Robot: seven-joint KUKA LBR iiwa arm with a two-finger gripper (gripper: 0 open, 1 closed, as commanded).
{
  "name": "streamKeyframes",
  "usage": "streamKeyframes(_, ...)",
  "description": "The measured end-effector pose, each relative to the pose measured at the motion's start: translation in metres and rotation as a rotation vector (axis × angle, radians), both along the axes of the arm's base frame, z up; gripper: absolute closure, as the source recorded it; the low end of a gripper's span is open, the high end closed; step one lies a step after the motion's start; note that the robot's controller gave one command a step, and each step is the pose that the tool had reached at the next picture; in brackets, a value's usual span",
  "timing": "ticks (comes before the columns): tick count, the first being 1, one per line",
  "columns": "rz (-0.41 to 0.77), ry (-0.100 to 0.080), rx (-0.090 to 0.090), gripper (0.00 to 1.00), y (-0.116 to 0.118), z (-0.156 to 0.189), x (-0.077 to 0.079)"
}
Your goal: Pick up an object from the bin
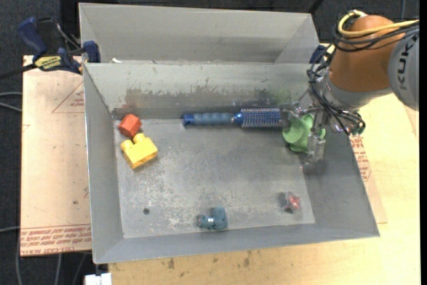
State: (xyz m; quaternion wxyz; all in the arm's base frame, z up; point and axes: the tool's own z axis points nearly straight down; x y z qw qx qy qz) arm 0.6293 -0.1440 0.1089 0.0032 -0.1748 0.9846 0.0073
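Green rounded lump [295, 132], the likely pick, sits between 2 and 3 o'clock on the bin [200, 77] floor, close to the right wall. The arm [360, 63] reaches down onto it from the right, and its jaws are at the lump's right side. Whether they stand wide or narrow, or have the lump between them, I cannot tell.

I judge this to be the grasping step, with the lift not yet made. Next, the lump must be closed on firmly, then raised straight up, clear of the nearby wall and of the brush head just to its left.

One of each thing:
- one green lump
- one blue brush [233, 119] along the back wall at 12 o'clock
- one orange block [130, 124] at 10 o'clock
- one yellow block [139, 151] at 9 o'clock, just beside the orange one
- one teal piece [212, 219] at 6 o'clock
- one small reddish bit [291, 201] at 4 o'clock
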Motion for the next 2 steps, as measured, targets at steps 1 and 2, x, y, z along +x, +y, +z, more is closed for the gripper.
streamKeyframes(1,-0.140,0.003,0.013,0.00,0.0085,-0.0216,0.0292)
streamKeyframes(2,-0.144,0.006,0.020,1.00,0.0118,-0.0203,0.0296)
